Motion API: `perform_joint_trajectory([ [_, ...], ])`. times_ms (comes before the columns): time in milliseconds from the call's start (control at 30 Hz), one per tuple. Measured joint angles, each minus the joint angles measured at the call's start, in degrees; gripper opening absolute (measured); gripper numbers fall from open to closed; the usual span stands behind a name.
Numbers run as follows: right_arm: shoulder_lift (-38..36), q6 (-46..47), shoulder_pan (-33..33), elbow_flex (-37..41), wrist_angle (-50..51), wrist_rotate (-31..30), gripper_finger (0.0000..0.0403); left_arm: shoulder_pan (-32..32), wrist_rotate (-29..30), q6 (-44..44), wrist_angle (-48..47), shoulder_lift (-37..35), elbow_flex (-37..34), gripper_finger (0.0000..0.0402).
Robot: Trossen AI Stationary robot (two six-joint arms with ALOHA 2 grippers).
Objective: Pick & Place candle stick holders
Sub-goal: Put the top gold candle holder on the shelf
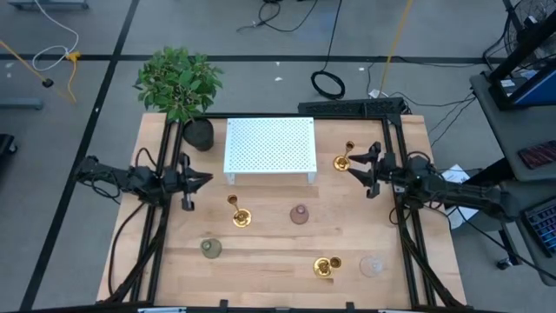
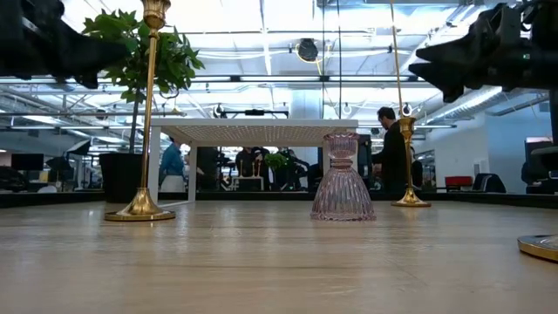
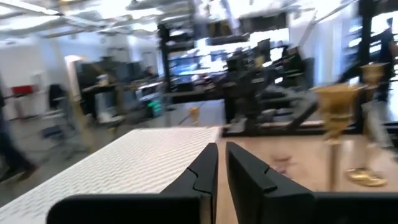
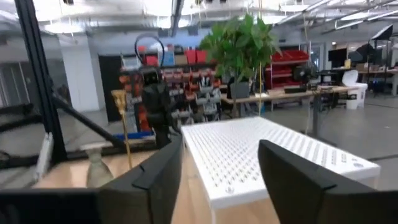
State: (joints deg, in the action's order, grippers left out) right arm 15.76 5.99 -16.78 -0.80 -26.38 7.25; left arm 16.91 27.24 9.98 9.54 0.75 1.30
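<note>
Left pincer [image 1: 207, 180] nearly closed, empty, at 9 o'clock. Right pincer [image 1: 354, 163] wide open, empty, beside gold candlestick [image 1: 343, 161] at 2 o'clock. Pink holder [image 1: 299, 214] mid-tabletop [image 1: 278, 252].

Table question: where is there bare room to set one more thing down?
The white perforated shelf top is bare. Bare wood lies between the olive-green holder and the front gold candlestick. The pink holder sits mid-table.

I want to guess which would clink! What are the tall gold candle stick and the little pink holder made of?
The tall gold candlestick looks like polished metal, maybe brass: it gleams and mirrors the lights. The pink holder looks like ribbed glass, though it could be clear plastic: the room shows through it.
</note>
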Motion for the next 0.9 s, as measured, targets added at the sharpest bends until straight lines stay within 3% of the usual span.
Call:
perform_joint_trajectory([
  [100,1.9,-1.1,0.0,0.0,0.0,-1.1,0.0229,0.0,1.2,-0.2,-0.8,0.0,0.0,0.0061],
  [333,3.7,-5.5,0.0,0.0,0.0,-17.7,0.0245,0.0,0.5,0.0,1.3,0.0,0.0,0.0157],
  [467,3.7,-5.4,-0.1,0.0,0.8,-22.0,0.0245,0.0,-0.2,-0.2,1.3,0.0,0.0,0.0197],
  [633,4.1,-5.3,-1.6,0.0,3.3,-26.9,0.0245,0.0,-0.2,0.6,1.6,0.0,0.0,0.0213],
  [900,8.0,-5.1,-8.0,-1.9,3.1,-24.5,0.0245,0.0,-0.1,0.7,6.5,0.0,0.0,0.0214],
])
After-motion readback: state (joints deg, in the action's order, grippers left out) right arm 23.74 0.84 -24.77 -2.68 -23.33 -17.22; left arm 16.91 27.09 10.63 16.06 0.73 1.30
